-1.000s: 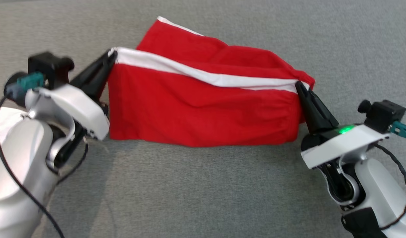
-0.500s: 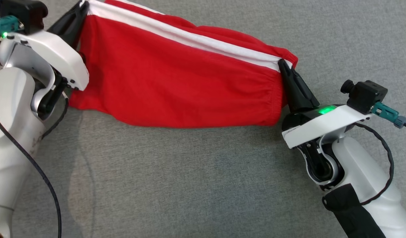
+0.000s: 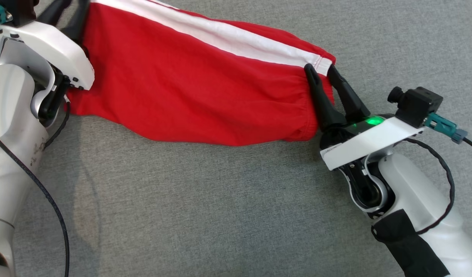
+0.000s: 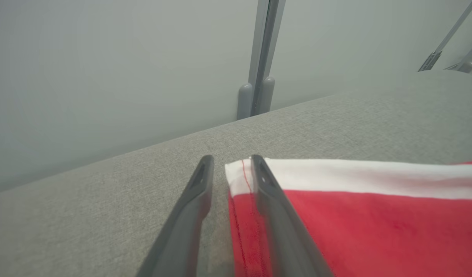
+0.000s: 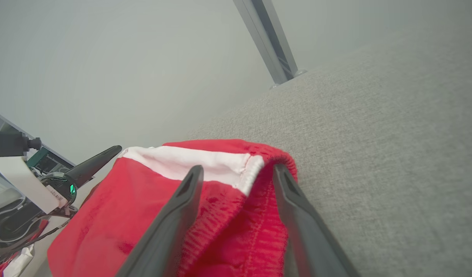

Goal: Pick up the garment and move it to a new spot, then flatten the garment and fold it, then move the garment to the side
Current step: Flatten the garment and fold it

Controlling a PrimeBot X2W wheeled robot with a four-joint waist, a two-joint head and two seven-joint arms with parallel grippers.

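The garment (image 3: 205,88) is red with a white stripe and lies stretched out on the grey fabric surface (image 3: 220,211). My left gripper (image 3: 71,9) is at its upper left corner, at the top edge of the head view. In the left wrist view that gripper (image 4: 231,158) is open, and the white corner of the garment (image 4: 239,177) lies loose between the fingers. My right gripper (image 3: 320,71) is open at the elastic right end. In the right wrist view its fingers (image 5: 237,169) straddle the gathered corner of the garment (image 5: 236,215) without pinching it.
The surface's far edge runs close behind the garment, with a pale wall and a grey metal post (image 4: 259,57) beyond it. A second post (image 5: 270,42) stands past the right end. Bare grey fabric stretches in front of the garment toward me.
Both grippers have opened and let go of the garment's corners. The garment, held taut and lifted before, now rests flat. The head camera has shifted, so the garment sits higher and further left.
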